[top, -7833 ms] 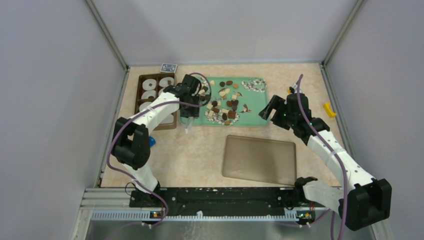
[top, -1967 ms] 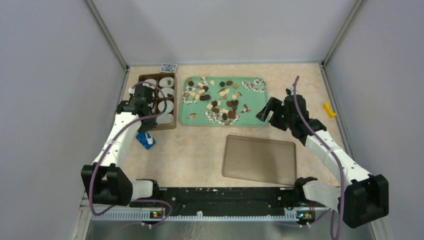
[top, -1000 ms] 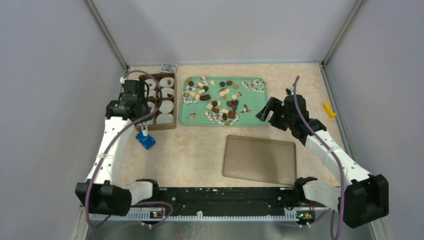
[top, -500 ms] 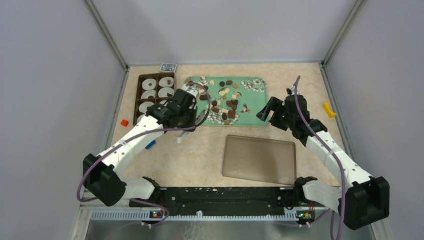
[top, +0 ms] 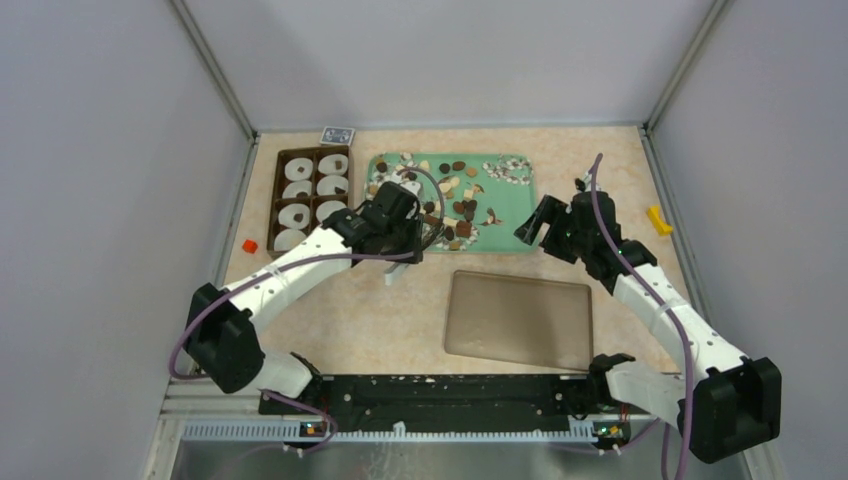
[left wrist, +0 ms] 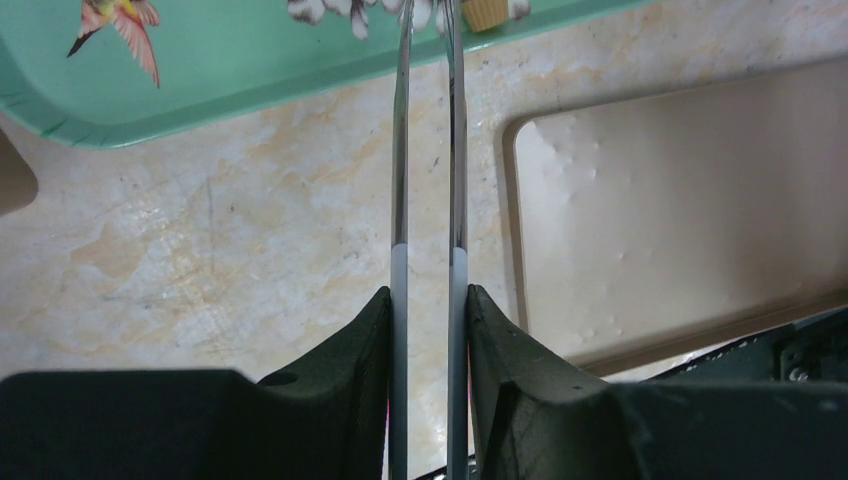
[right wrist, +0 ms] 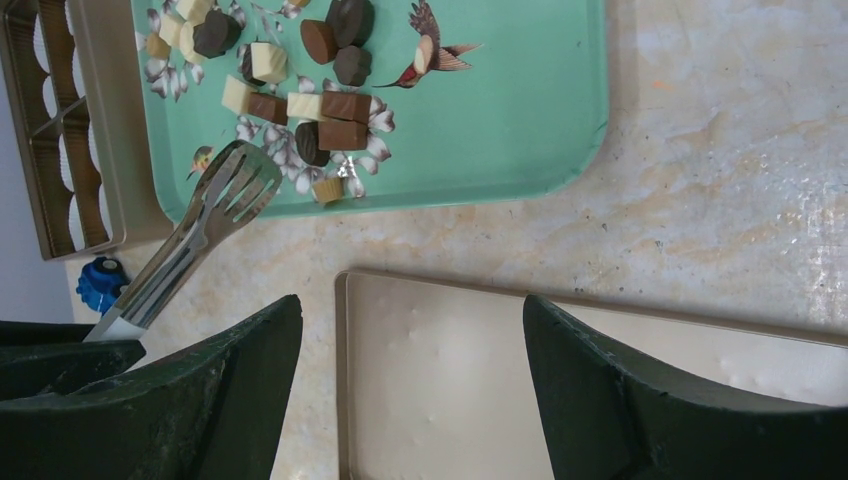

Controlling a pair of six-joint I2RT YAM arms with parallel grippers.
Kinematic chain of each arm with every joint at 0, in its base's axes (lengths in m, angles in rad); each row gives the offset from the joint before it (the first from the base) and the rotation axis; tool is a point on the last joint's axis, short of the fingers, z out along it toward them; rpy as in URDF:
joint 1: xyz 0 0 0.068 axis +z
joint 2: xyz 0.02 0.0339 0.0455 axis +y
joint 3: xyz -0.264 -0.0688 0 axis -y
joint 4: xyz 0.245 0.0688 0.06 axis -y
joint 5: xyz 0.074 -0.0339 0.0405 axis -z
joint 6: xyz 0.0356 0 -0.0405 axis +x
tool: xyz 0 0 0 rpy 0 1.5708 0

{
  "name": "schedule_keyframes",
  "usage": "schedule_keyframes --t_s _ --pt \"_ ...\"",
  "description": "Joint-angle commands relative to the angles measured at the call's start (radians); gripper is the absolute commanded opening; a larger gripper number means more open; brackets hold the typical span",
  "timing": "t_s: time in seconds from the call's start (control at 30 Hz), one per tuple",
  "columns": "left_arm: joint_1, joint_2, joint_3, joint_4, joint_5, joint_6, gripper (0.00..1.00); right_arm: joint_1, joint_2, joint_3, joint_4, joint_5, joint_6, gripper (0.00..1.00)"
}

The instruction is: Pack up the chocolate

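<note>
The chocolate (top: 445, 215) is many small dark, cream and speckled pieces scattered on a green tray (top: 510, 235). It also shows in the right wrist view (right wrist: 330, 120). My left gripper (top: 400, 240) is shut on metal tongs (top: 392, 272), with both fingers pressing the tong arms (left wrist: 400, 150). The tong tips (right wrist: 240, 185) are empty at the tray's front edge (left wrist: 200, 70), next to a tan piece (left wrist: 485, 10). My right gripper (top: 540, 220) is open and empty, above the table between the tray's front right corner and the tan lid (right wrist: 600, 400).
A brown box (top: 272, 215) with white paper cups stands left of the tray. The tan lid (top: 520, 320) lies in front of the tray. A yellow block (top: 657, 220), a red block (top: 249, 245), a blue card (top: 337, 134) and a blue object (right wrist: 100, 285) lie around.
My left arm has swung with the tongs from over the brown box rightward to the tray's front edge. My right arm has stayed in place, open.
</note>
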Motion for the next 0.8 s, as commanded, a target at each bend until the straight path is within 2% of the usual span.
schedule_keyframes --t_s 0.0,0.47,0.77 --pt "-0.001 0.033 0.024 0.113 0.0 -0.078 0.35 -0.008 -0.01 0.034 0.008 0.006 -0.004 0.79" --pt "-0.011 0.106 0.05 0.151 0.018 -0.102 0.39 -0.006 -0.006 0.039 0.003 0.012 -0.007 0.79" --pt "-0.012 0.065 0.088 0.151 0.018 -0.107 0.39 -0.006 -0.002 0.038 0.005 0.01 -0.01 0.79"
